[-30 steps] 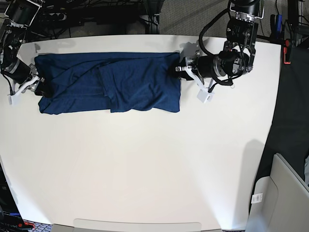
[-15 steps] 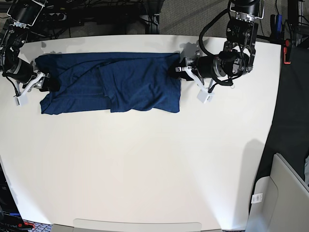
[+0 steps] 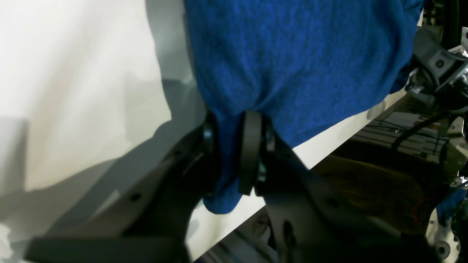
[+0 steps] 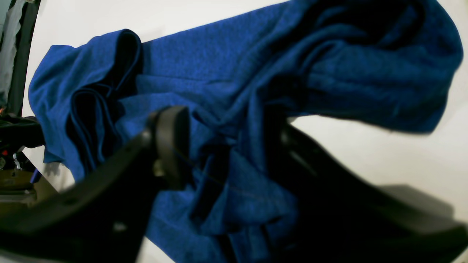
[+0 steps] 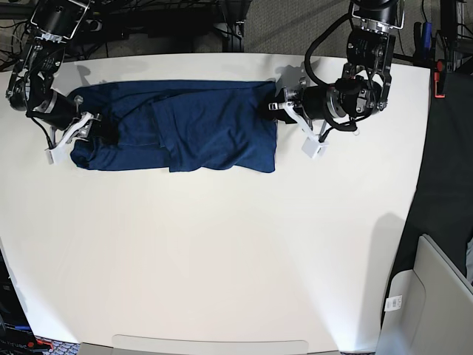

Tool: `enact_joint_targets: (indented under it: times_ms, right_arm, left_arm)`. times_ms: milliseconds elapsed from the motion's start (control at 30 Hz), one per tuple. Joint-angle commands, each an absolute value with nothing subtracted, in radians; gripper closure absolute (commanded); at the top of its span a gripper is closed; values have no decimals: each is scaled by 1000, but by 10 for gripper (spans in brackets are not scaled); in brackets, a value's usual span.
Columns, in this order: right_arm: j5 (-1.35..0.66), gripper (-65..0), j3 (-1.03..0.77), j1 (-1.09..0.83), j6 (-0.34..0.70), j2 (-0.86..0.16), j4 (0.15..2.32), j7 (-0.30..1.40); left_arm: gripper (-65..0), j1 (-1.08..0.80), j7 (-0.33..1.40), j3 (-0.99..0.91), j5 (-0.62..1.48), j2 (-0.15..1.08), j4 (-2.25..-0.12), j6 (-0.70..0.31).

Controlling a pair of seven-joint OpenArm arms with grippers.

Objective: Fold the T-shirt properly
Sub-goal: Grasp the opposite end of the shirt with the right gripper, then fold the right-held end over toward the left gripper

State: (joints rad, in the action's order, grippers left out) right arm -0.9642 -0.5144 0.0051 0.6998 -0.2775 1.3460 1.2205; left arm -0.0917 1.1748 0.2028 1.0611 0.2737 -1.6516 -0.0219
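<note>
- Both hands are on the shirt (image 5: 185, 126): left hand (image 3: 234, 153) is clamped on the hem at one end, a fold of cloth pinched between its fingers (image 3: 250, 146).
- Right hand (image 4: 223, 146) is part closed, its jaws astride a bunched fold at the other end; I cannot tell whether that cloth is gripped yet.
- Change: a second ago my right hand sat at the far tip of the shirt with jaws wide. Now it has pushed inward along the counter (image 5: 222, 244), the jaws have narrowed, and that end of the shirt has bunched and drawn in. My left hand has not shifted.
- Meaning, as I judge it: I am gathering that end to carry it across toward the left hand, a crosswise fold. The long fold looks done already.
- Shirt lies as a long band near the counter's back edge, stretched between my two hands.
- Count: one shirt, two hands, one counter.
</note>
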Motion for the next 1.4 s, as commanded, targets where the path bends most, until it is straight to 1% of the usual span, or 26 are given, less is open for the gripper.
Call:
enact_joint_targets:
  times_ms: [0, 33, 67, 100, 167, 367, 533, 700, 933, 1167, 1367]
  right_arm:
    - [-946, -157, -521, 7, 698, -289, 1353, 1248]
    - [-947, -98, -522, 8, 698, -291, 1353, 1248]
    - [-952, -53, -524, 8, 698, -295, 1353, 1247]
    - [-954, -29, -527, 10, 698, -297, 1354, 1247]
    - [-960, -30, -562, 10, 698, -297, 1369, 1251]
    - [-1076, -31, -656, -2, 698, -298, 1411, 1253]
    - [-1190, -31, -659, -1, 698, -291, 1422, 1291]
    - [-1244, -32, -641, -4, 698, -211, 1532, 1296]
    - [-1245, -34, -475, -4, 698, -76, 1650, 1296]
    - [-1236, -34, -312, 44, 698, 45, 1662, 1297]
    - [-1098, -34, -163, 114, 698, 136, 1661, 1297]
  left_arm:
    - [-7, -79, 1171, 200, 1087, 275, -1666, -22]
    - [-7, -79, 1171, 200, 1087, 275, -1666, -22]
    - [-7, -79, 1171, 199, 1087, 275, -1666, -22]
    - [-7, -81, 1171, 197, 1087, 275, -1666, -22]
    - [-7, -81, 1173, 197, 1089, 275, -1666, -22]
    - [-7, -82, 1178, 202, 1090, 275, -1666, -22]
    - [-7, -84, 1171, 203, 1084, 275, -1666, -22]
    - [-7, -84, 1170, 203, 1084, 275, -1664, -22]
    - [-7, -85, 1170, 205, 1082, 275, -1662, -22]
    - [-7, -90, 1170, 205, 1082, 277, -1662, -22]
    - [-7, -102, 1170, 205, 1082, 277, -1662, -22]
